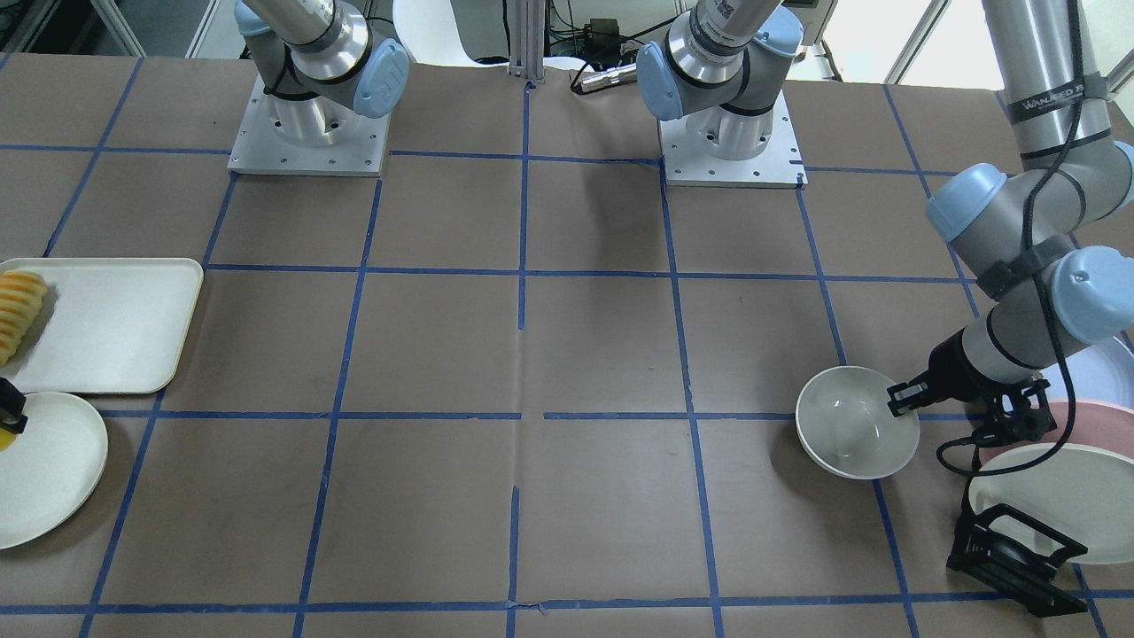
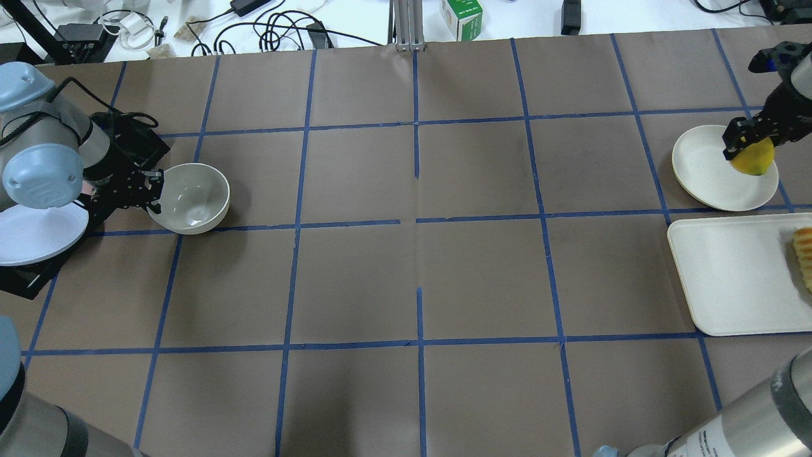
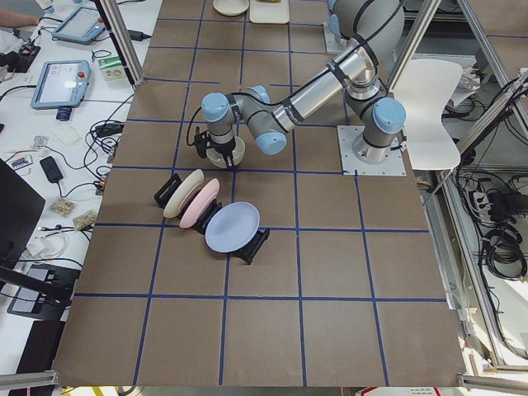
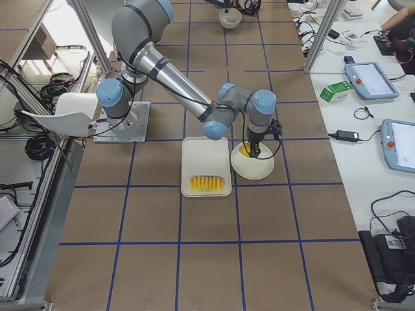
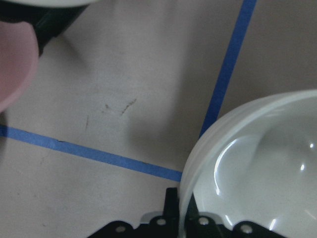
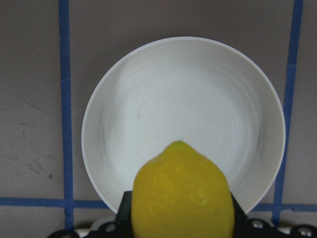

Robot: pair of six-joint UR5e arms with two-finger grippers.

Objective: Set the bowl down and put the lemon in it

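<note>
Bowl [image 2: 190, 198], deep, round and off-white with a glossy inside that catches small highlights, is pinched at its rim by the left hand [image 2: 154, 192]. The fingers are nearly closed, one inside the wall and one outside. It sits low over the brown counter [image 2: 419, 285], which is marked with blue tape lines. Whether its base touches cannot be told. Just behind this hand, on its wrist side, three plates stand upright in a black rack [image 3: 169, 188]: one off-white [image 3: 183, 194], one pink [image 3: 200, 204] and one pale blue [image 3: 232, 228]. Well apart from it, the right hand [image 2: 750, 141] is closed on the single lemon [image 6: 182, 191], a bright yellow oval with smooth skin. Its pointed tip sticks out past the fingertips. Directly beneath this hand lies one shallow off-white flat plate [image 6: 183, 114], with the lemon over its rim. The fruit does not touch it. Beside that plate lies one off-white rectangular tray [image 2: 729, 279], which carries one piece of ridged yellow-orange sliced food [image 2: 804, 254] at its far edge from the hand. In all there are two hands, one bowl and one lemon.
</note>
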